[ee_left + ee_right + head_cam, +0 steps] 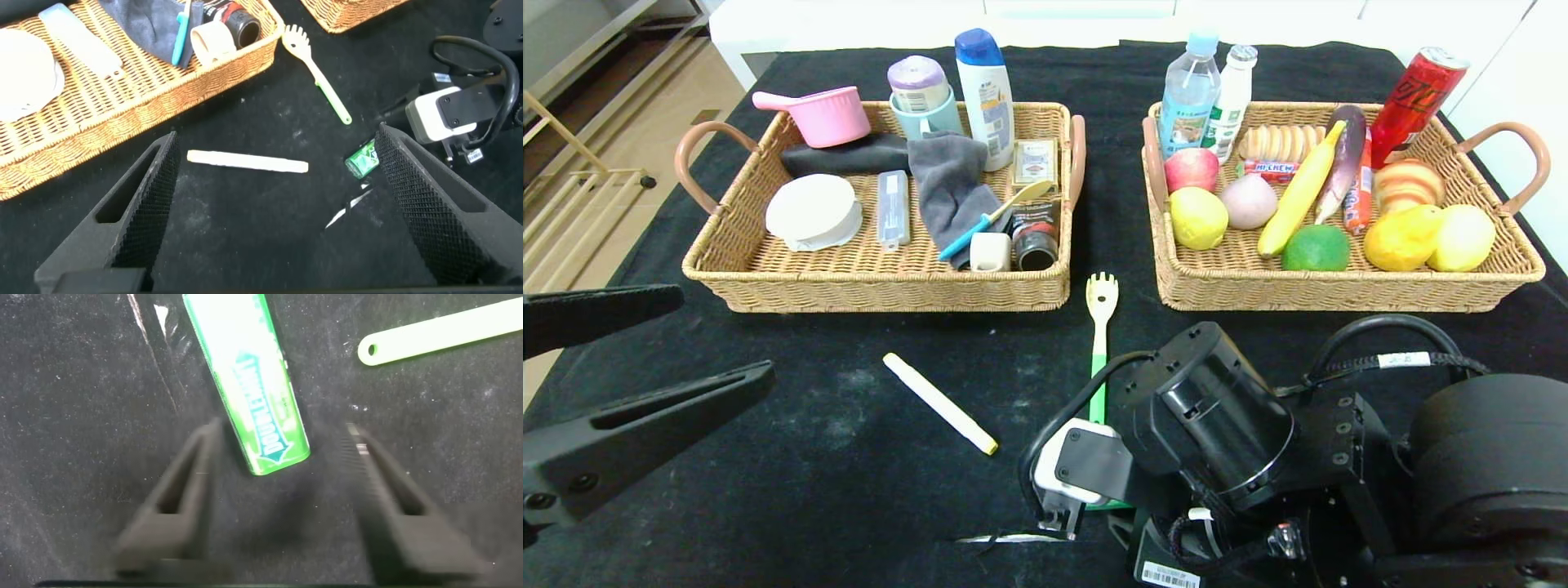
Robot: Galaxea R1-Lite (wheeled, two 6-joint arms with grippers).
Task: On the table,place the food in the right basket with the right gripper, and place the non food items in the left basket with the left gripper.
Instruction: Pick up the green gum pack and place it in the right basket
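**Gum pack end-on between my right jaws**

My right gripper straddles the near end of the green foil gum pack on the black table; jaws part-open, apparently not yet gripping. Its long axis runs away between them. Left gripper idles wide open, near left.

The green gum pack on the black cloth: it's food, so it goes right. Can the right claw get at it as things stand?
Probably yes. The right claw hangs directly over the green gum pack, fingers apart on either side of its end; nothing lies between, and the pale green fork handle sits clear.
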